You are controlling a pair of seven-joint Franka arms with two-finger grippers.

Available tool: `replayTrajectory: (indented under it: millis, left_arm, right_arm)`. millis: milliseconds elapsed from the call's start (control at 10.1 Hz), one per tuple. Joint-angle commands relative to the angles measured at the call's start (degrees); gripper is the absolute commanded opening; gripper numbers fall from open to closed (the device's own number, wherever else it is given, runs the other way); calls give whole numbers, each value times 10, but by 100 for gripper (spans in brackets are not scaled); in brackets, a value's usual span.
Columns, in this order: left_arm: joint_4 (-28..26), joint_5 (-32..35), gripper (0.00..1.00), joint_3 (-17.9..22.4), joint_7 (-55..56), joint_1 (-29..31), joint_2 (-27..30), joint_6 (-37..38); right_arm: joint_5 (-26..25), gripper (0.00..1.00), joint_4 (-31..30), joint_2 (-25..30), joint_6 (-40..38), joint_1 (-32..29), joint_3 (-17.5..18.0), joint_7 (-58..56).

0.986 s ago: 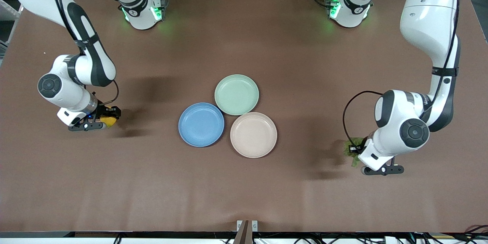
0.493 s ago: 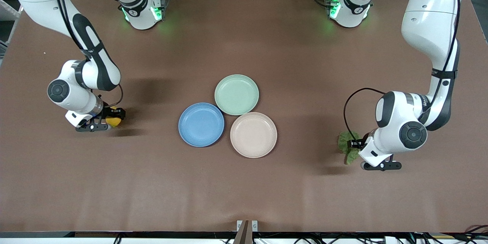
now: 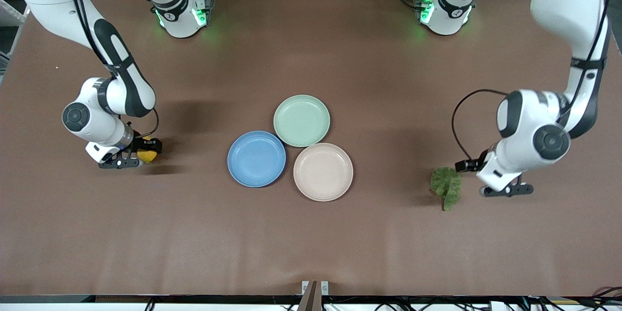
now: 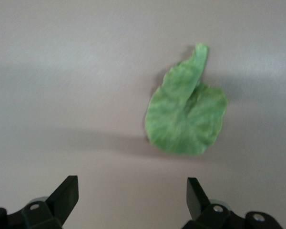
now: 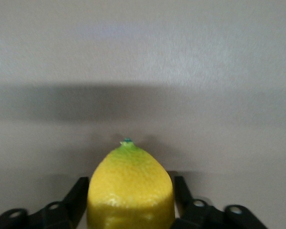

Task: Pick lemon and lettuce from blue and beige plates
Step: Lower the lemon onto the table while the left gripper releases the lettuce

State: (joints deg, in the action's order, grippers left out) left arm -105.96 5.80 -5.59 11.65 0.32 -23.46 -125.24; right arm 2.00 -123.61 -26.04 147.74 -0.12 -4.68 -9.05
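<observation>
**Yellow lemon released, green lettuce lying free**

Yellow lemon (image 5: 130,188) sits between the opening right gripper (image 3: 138,154) fingers (image 5: 76,198), on the brown counter (image 3: 311,243) at the frame's middle left. Lettuce (image 3: 445,185) lies flat on the counter at the lower right, apart from the left gripper (image 4: 132,200), whose fingers (image 4: 66,193) are spread wide and hold nothing. Blue plate (image 3: 256,158) and beige plate (image 3: 323,171) sit at centre.
</observation>
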Motion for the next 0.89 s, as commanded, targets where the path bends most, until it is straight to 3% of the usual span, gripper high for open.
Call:
replayTrajectory:
  millis: [0, 197, 394, 592, 789]
  left_arm:
    - [-120, -5, 100, -6, 0, 3, 114, -18]
    - [-171, -5, 100, -16, 1, 3, 182, -18]
    - [-192, -15, 100, -18, -7, 4, 234, -16]
    - [-164, -30, 100, -16, -10, -5, 246, -16]
    - [-83, -27, 100, -16, -8, -9, 249, 22]
  right_arm:
    - [11, 100, 57, 19, -82, 1, 1, -4]
    - [11, 100, 120, 34, -188, 1, 1, -3]
    - [18, 100, 135, 66, -226, 3, 2, 11]
    - [24, 100, 168, 90, -307, 5, 2, 33]
    - [44, 100, 178, 135, -350, 2, 4, 39]
